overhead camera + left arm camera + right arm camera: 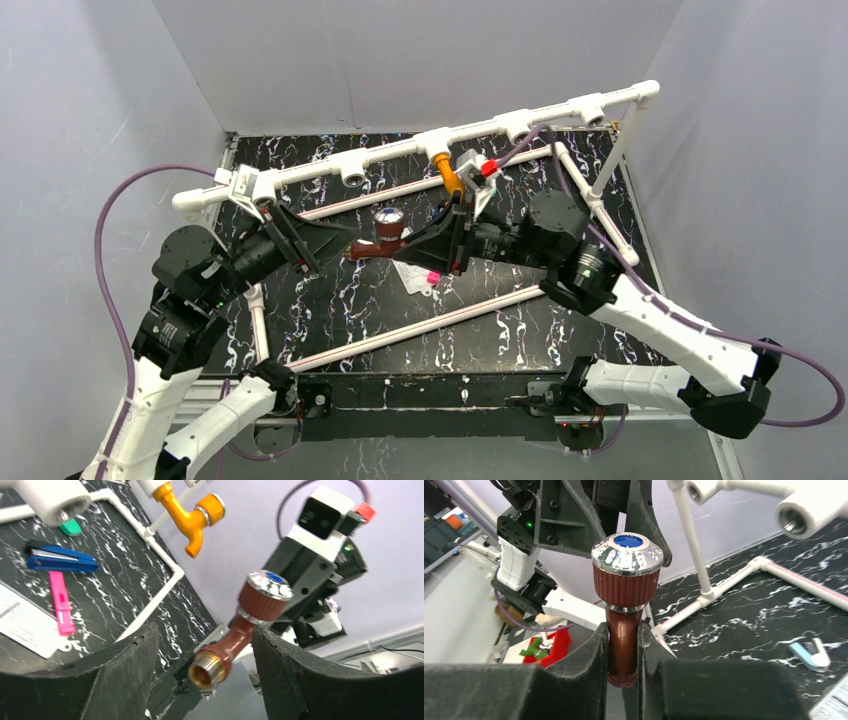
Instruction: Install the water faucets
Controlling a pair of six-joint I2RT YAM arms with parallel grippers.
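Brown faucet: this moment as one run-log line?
brown faucet: not installed | right gripper: shut on brown faucet | left gripper: open, flanking its threaded end | orange faucet: on white pipe tee

place: robot lab test booth | walls: plain pale panels [400, 60] box me in left, far, right | surface [340, 300]: black marbled | rig: white pipe frame [400, 150] at far side, my two arms [660, 320] bolted near edge
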